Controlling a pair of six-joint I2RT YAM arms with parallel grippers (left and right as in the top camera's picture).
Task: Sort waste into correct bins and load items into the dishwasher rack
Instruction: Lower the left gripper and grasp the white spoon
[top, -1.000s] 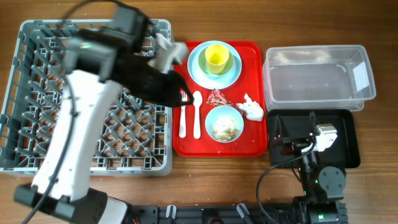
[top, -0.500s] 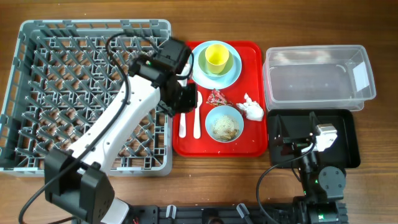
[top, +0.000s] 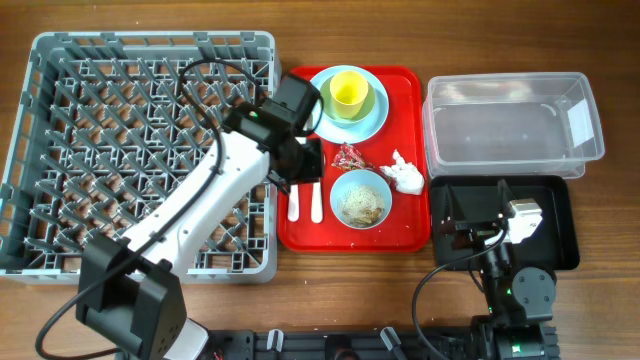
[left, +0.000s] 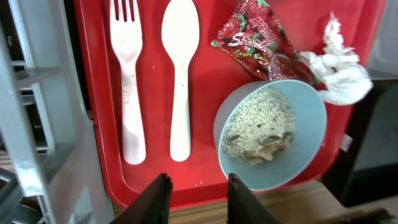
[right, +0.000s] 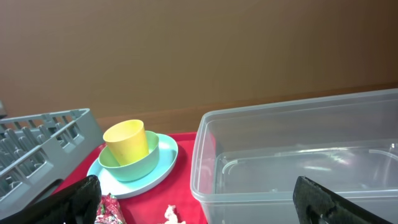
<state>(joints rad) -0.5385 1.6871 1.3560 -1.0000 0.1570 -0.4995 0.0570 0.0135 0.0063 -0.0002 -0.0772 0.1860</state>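
Hovering low over the flat red tray (top: 400, 238), the left gripper (left: 196, 200) is holding its fingers a little apart and gripping nothing; it is hanging over the white fork (left: 127, 93) and spoon (left: 180, 81), which are lying side by side on the tray's side nearest the grey dishwasher rack (top: 100, 150); a pale blue bowl (left: 273, 134) of rice-like scraps is sitting beside the spoon; the shiny red wrapper (left: 258, 34) and the crumpled napkin (left: 339, 68) are lying against the bowl's rim; the yellow cup (top: 347, 93) is standing in a small bowl (right: 134, 165) on the pale blue plate (top: 375, 120) at the tray's far end; the right gripper (right: 196, 186) is resting over the black tray (top: 555, 245), its fingers spread wide and empty, facing the clear tub (top: 510, 125); the rack is holding no dishes.
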